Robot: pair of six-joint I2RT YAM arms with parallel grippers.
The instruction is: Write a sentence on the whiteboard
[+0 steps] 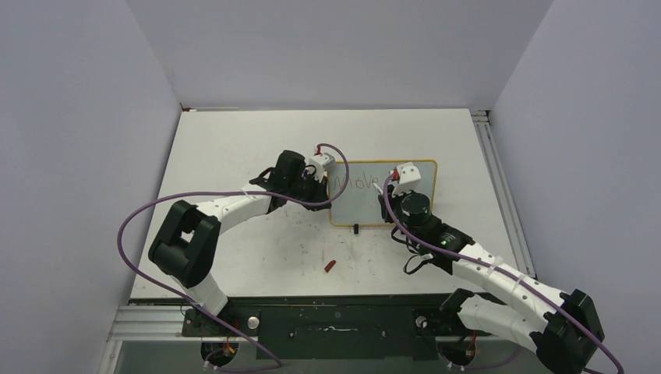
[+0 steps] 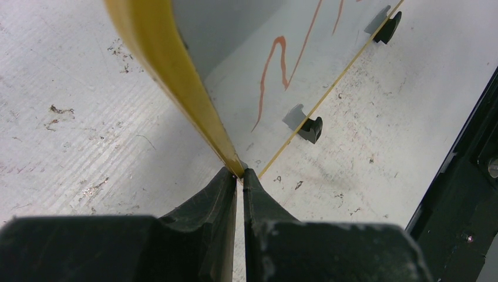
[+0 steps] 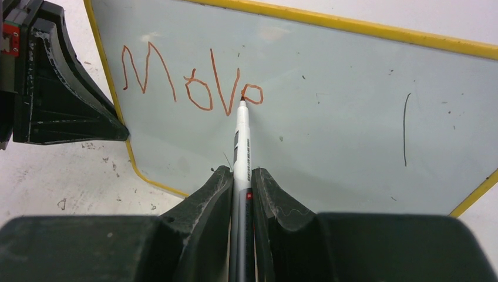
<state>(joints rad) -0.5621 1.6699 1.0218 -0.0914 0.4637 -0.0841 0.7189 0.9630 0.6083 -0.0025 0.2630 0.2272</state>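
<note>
Whiteboard (image 1: 362, 209) on table (image 1: 234, 140), centre of top view. Lettering (image 3: 198, 94) "Move", red-brown, at board's upper left in right wrist view. Marker (image 3: 242, 153) tip touches last letter. R gripper (image 3: 239, 176): fingers pinch marker barrel. L gripper (image 2: 239, 176): fingers pinch board's yellow frame (image 2: 170, 70) at left edge. Small red piece (image 1: 330, 266) lies apart, lower centre, top view.

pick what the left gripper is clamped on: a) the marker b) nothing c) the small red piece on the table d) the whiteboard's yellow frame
d: the left gripper is shut on the whiteboard at its yellow frame, while the marker sits in the right gripper.
</note>
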